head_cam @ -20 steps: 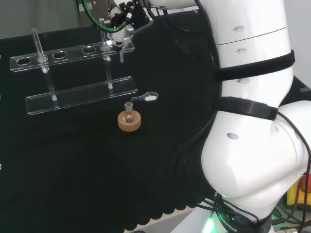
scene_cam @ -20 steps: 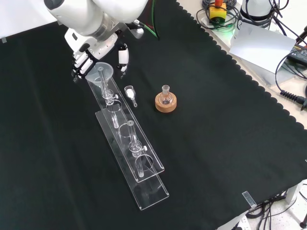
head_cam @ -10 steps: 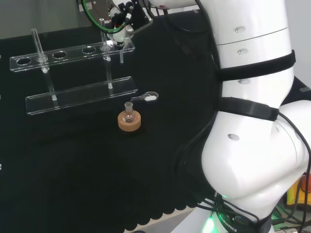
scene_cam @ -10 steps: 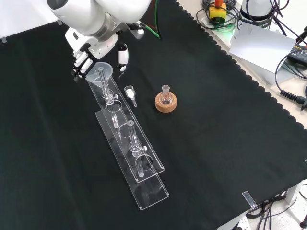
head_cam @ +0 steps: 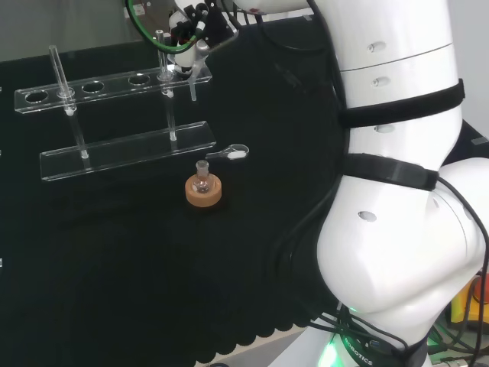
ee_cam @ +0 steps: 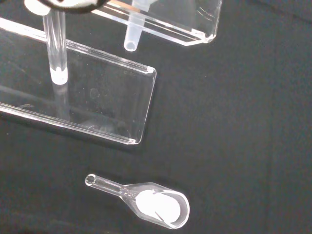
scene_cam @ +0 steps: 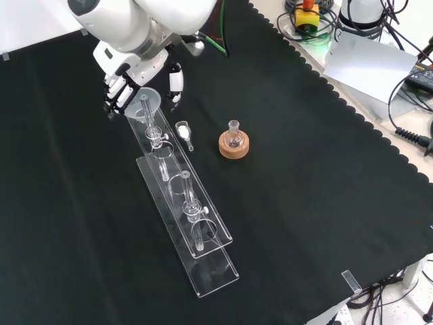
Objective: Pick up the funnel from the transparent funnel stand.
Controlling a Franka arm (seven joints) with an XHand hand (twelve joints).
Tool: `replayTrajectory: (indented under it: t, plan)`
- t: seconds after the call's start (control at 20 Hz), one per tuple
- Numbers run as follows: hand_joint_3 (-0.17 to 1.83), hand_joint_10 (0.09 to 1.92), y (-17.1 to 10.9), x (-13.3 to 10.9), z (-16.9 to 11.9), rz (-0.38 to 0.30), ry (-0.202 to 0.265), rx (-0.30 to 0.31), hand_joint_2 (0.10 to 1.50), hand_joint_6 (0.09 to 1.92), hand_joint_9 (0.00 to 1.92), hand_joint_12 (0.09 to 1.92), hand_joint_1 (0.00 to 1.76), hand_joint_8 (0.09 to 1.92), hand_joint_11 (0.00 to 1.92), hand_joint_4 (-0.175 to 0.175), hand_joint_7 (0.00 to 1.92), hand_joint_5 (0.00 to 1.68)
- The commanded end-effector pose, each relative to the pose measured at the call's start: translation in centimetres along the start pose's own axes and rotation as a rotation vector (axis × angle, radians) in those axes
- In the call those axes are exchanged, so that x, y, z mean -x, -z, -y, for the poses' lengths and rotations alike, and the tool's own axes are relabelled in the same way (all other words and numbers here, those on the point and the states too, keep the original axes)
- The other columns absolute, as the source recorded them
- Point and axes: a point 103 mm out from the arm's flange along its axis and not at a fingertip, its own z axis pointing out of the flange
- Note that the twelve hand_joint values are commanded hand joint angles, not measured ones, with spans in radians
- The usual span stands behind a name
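- Since the earlier frames you will see the hand [scene_cam: 135, 74] has closed in round the funnel [scene_cam: 147, 103], and in the head view the funnel's stem still hangs at the same height at the end of the transparent funnel stand [scene_cam: 183, 203].
- Head view: the hand [head_cam: 191, 34] sits at 12 o'clock, its fingers curled about the funnel [head_cam: 191, 73] at the 3 o'clock end of the stand's [head_cam: 114, 84] upper plate. At 6 o'clock of that end, a small scoop [head_cam: 233, 153] lies on the desk [head_cam: 114, 267], and just beyond it at 7 o'clock a little flask [head_cam: 202, 174] stands on a cork ring [head_cam: 203, 191].
- Front view: you see black-tipped fingers [scene_cam: 116, 91] at 9 o'clock of the funnel's bowl and the thumb [scene_cam: 176, 82] at 2 o'clock, both close against it; the funnel sits over the stand's 12 o'clock end. The scoop [scene_cam: 183, 133] lies just at 5 o'clock of the funnel, the flask [scene_cam: 234, 135] on its cork ring [scene_cam: 234, 146] farther out at 4 o'clock.
- Wrist view: the funnel's stem [ee_cam: 132, 34] pokes below the upper plate [ee_cam: 195, 24], above the base plate [ee_cam: 102, 107]; the scoop [ee_cam: 156, 204] holds white powder.
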Motion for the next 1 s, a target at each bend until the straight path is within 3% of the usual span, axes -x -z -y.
replayTrajectory:
  t: [0.05, 0.7, 1.0]
  plan:
    - [0.6, 0.69, -0.02, 0.43, 0.08, -0.015, 0.014, -0.019, 0.69, 0.09, 0.38, 1.47, 0.75, 0.64, 0.36, 0.016, 0.05, 0.25]
    - [0.58, 0.81, -0.49, 0.7, -0.22, -0.021, 0.021, -0.06, 0.64, 0.09, 0.18, 1.5, 0.7, 0.46, 0.29, 0.023, 0.0, 0.16]
    - [0.57, 0.81, -0.49, 0.72, -0.2, -0.021, 0.037, -0.056, 0.65, 0.09, 0.2, 1.51, 0.69, 0.53, 0.27, 0.023, 0.01, 0.18]
